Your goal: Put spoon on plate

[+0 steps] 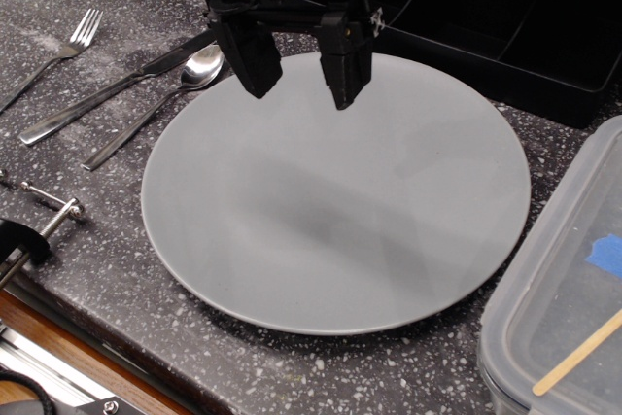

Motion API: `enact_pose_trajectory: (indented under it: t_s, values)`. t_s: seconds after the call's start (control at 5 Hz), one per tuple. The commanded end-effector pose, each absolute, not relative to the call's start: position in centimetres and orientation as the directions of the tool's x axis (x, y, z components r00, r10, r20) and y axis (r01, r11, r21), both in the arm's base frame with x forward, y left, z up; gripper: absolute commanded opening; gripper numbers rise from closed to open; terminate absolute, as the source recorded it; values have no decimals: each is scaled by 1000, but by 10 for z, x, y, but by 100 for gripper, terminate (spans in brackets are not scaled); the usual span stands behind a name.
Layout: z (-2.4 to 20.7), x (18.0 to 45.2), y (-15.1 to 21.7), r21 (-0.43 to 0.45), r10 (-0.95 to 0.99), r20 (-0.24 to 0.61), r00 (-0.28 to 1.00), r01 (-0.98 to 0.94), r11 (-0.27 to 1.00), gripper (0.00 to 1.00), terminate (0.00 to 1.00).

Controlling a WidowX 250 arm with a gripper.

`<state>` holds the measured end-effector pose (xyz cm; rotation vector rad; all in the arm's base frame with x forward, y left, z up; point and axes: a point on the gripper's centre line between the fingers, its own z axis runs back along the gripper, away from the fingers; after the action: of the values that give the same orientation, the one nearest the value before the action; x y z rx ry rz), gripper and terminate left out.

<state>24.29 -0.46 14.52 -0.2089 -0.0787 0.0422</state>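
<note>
The grey plate (335,201) lies flat on the dark speckled counter, filling the middle of the view, with nothing on it. The silver spoon (155,109) lies on the counter just left of the plate's upper-left rim, bowl toward the plate, handle pointing down-left. My gripper (304,83) hangs over the plate's far edge, to the right of the spoon bowl. Its two black fingers are spread apart and hold nothing.
A knife (112,92) lies beside the spoon on its left, and a fork (53,57) farther left. A black tray (505,17) stands behind the plate. A clear plastic container (564,289) sits at the right. A metal clamp (44,216) is at the counter's front-left edge.
</note>
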Motion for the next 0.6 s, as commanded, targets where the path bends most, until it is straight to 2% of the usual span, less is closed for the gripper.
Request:
enact_pose_trajectory:
  t_s: [0.0, 0.4]
  values:
    - [145, 243, -5, -209, 50, 74, 996, -34, 977, 100, 0]
    - [180, 281, 81, -199, -34, 46, 998, 43, 979, 100, 0]
